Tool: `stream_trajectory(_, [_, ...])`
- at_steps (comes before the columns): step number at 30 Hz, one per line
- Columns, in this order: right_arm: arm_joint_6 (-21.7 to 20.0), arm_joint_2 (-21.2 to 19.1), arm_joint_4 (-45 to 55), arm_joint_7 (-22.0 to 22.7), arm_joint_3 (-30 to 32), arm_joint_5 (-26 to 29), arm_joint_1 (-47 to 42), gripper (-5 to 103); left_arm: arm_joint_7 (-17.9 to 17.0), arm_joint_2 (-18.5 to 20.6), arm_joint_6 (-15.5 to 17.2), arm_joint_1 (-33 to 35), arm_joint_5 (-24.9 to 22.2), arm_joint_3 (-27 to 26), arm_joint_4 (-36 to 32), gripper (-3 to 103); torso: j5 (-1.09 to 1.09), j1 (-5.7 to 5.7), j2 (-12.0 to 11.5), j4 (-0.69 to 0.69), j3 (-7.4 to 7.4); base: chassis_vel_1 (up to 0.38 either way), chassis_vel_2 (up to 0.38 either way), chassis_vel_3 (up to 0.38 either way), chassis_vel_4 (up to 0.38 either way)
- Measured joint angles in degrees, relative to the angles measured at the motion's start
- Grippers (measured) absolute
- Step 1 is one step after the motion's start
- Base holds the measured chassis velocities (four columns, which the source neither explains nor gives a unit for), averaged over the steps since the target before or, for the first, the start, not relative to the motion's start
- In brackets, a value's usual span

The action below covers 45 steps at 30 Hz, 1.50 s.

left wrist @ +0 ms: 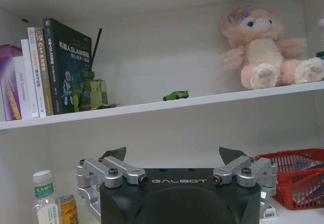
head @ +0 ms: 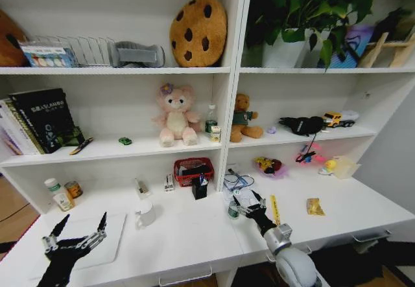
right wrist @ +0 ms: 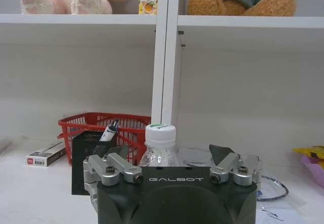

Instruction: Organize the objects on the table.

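Clutter mostly unsorted on bench (head: 194, 235). Right claw (head: 247, 204) spread, fingers either side of a small bottle (head: 233, 209), white cap poking up between the jaws in the right wrist view (right wrist: 161, 133); not closed on it, so grasp looks about to happen (my read). Just beyond that claw: black pen cup (head: 200, 187) and red basket (head: 193, 170). Off its outer side: yellow strip (head: 274, 209) close, gold packet (head: 315, 206) farther, pink dish with toy (head: 268, 166) and cable loop (head: 237, 182) ahead. Left claw (head: 74, 238) spread, hovering over white tray (head: 107, 248), holding nothing. Near it: mug (head: 145, 214) to its inner side, jars (head: 63, 194) ahead. Green toy car (head: 125, 140) and pen (head: 81, 146) sit on shelf above left claw. Progress: early, nearly everything left to place.
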Motion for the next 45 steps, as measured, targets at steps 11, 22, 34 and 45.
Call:
stream_trajectory(11, [0.0,-0.1,-1.5,-0.9,-0.4,-0.1,0.6,57,0.0,0.0,0.0,0.0,0.0,0.0,0.0,100,0.00,0.00,0.0,0.00,0.00,0.000,0.000,0.000,0.000])
stream_trajectory(22, [0.4,0.1,-1.2,-0.9,0.0,-0.1,0.0,26,0.0,0.0,0.0,0.0,0.0,0.0,0.0,100,0.00,0.00,0.0,0.00,0.00,0.000,0.000,0.000,0.000])
stream_trajectory(34, [2.6,3.1,11.7,-0.1,7.7,0.0,-14.2,25,0.0,0.0,0.0,0.0,0.0,0.0,0.0,100,0.01,0.00,0.0,0.00,-0.01,0.000,0.000,0.000,0.000])
stream_trajectory(45, [16.4,12.1,22.4,1.1,17.4,-9.3,-45.5,25,0.0,0.0,0.0,0.0,0.0,0.0,0.0,100,-0.01,-0.02,0.0,-0.01,-0.02,0.000,0.000,0.000,0.000])
